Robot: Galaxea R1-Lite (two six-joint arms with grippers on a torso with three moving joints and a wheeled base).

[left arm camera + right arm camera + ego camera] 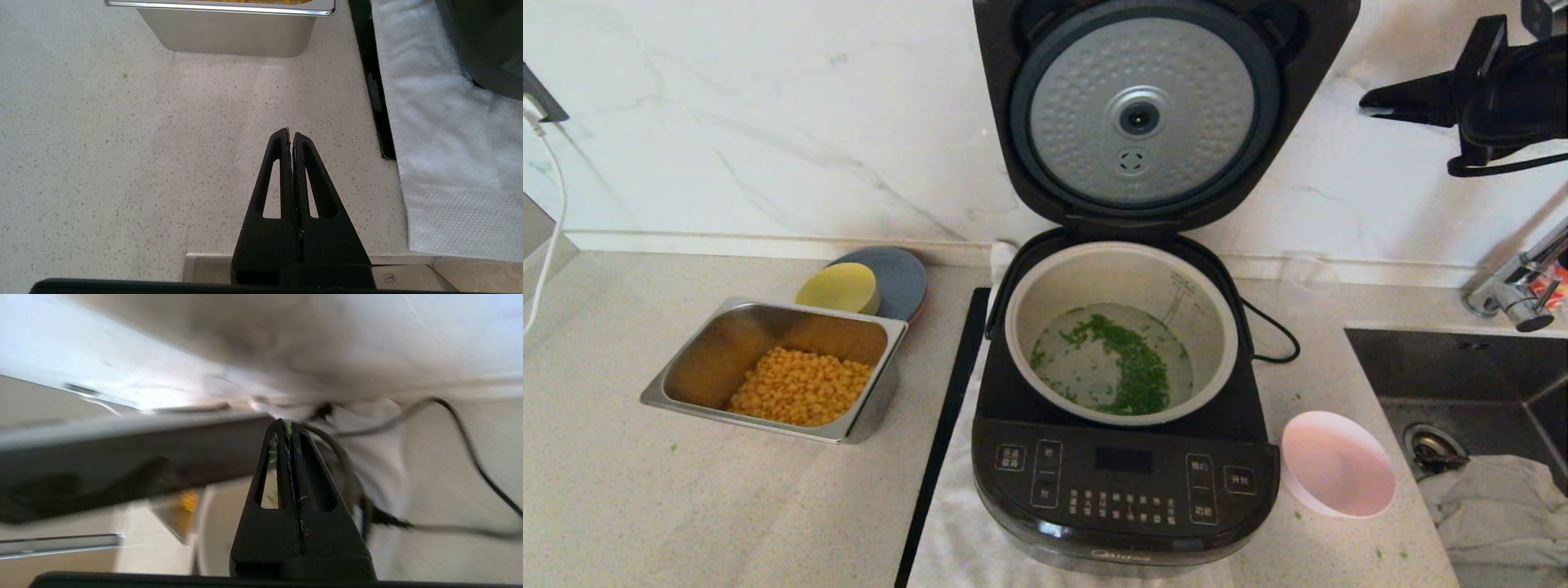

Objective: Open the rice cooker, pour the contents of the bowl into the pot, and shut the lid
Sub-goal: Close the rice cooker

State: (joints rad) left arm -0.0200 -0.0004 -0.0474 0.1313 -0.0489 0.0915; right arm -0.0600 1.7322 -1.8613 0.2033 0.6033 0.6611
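Observation:
The black rice cooker (pixel 1123 482) stands in the middle of the counter with its lid (pixel 1141 114) raised, the dimpled silver underside facing me. Chopped green herb bits in clear liquid (pixel 1123 363) lie in the pale pot (pixel 1209 310). The small bowl (pixel 1337 464) lies tilted on the counter just right of the cooker, its pale pink inside bare. My right gripper (pixel 1368 104) hangs high at the right, level with the lid and apart from it, shut on nothing, with green bits stuck at its tip (pixel 289 426). My left gripper (pixel 291 134) is shut over bare counter.
A steel tray (pixel 882 404) of yellow corn sits left of the cooker, with a yellow dish (pixel 837 287) on a grey plate (pixel 900 278) behind it. A sink (pixel 1462 367) with a tap (pixel 1515 286) lies at the right. A white towel (pixel 441 143) is under the cooker.

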